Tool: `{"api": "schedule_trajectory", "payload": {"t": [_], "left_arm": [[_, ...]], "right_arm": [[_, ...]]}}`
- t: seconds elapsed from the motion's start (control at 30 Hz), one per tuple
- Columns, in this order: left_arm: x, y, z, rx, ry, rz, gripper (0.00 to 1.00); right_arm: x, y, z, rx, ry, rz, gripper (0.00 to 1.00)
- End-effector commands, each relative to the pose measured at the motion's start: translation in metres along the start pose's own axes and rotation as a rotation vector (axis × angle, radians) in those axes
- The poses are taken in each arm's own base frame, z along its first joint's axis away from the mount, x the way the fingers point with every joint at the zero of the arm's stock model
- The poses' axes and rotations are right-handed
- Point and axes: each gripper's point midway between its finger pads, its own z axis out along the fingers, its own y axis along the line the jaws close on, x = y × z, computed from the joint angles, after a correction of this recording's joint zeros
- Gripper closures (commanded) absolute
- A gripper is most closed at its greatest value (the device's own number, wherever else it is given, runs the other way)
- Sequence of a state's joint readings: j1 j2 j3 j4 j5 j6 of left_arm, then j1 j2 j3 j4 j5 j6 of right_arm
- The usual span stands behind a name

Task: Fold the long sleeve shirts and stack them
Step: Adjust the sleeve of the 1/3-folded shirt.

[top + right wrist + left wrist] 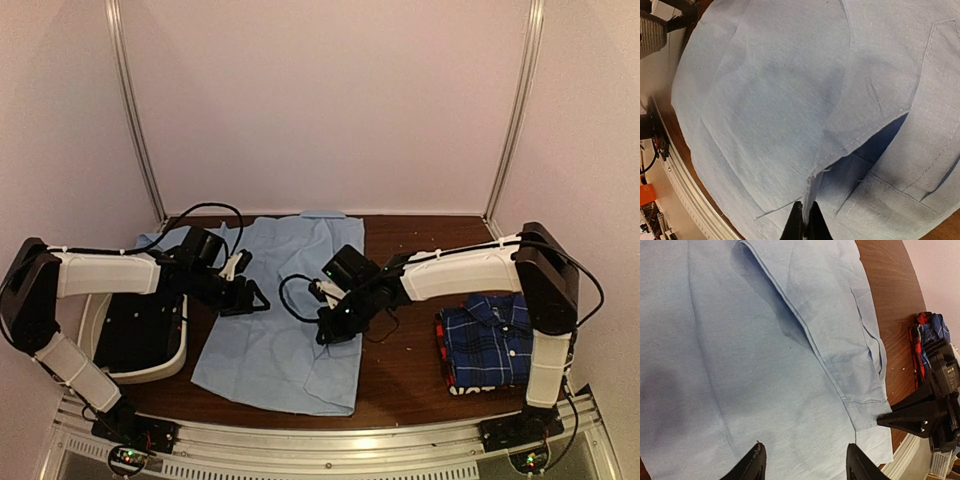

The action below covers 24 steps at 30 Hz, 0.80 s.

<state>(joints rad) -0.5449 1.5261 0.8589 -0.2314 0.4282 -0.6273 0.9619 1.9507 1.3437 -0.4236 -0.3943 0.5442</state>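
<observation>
Two shirts are sitting folded in a stack by the right edge of the desk [400, 380], toward its near right corner. The blue-and-navy plaid shirt [488, 340] is lying on top. The red/black shirt [916, 347] is showing only as a thin edge beneath it, on the stack's left side.

One white bin [150, 372] is sitting at the desk's left edge. The left arm [105, 272] is reaching across over it, and black lining is showing inside.

The light blue shirt [285, 310] is lying spread across the middle of the desk, its collar end toward the far edge and its hem toward the near edge. One sleeve is running toward the far left corner, behind the bin.

The right gripper [805, 222] is pressing its fingers fully together on a hemmed edge of the light blue shirt, on the shirt's right side. The cloth is rising to the fingertips as a lifted flap, with shadow lying under it.

The left gripper [805, 460] is hanging low over the shirt's left half, jaws standing well apart with nothing between them. Cannot tell whether its tips are touching the cloth.

Both grippers are facing each other over the shirt, near but apart. The folded stack is lying clear of both, beyond the right gripper toward the right edge.
</observation>
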Motion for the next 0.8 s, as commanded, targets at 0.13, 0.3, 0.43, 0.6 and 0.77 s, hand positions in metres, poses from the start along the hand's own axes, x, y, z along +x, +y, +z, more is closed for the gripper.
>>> {"api": "schedule_trajectory", "payload": {"t": [0.13, 0.3, 0.43, 0.6, 0.77], "left_arm": [[-0.014, -0.015, -0.005, 0.046, -0.044, 0.034, 0.44], [-0.015, -0.014, 0.000, 0.047, -0.035, 0.032, 0.44], [-0.017, -0.016, 0.003, 0.054, -0.029, 0.031, 0.44], [-0.019, -0.021, 0.009, 0.066, -0.017, 0.041, 0.44], [-0.016, -0.027, 0.019, 0.072, 0.006, 0.056, 0.44]], "right_arm": [[0.036, 0.024, -0.020, -0.158, 0.122, 0.038, 1.00], [0.046, 0.024, -0.013, -0.185, 0.119, 0.087, 0.99], [0.029, 0.026, -0.015, -0.158, 0.057, 0.081, 0.75], [0.009, -0.003, -0.038, -0.008, -0.051, 0.076, 0.47], [0.016, -0.046, -0.055, 0.080, -0.094, 0.132, 0.45]]}}
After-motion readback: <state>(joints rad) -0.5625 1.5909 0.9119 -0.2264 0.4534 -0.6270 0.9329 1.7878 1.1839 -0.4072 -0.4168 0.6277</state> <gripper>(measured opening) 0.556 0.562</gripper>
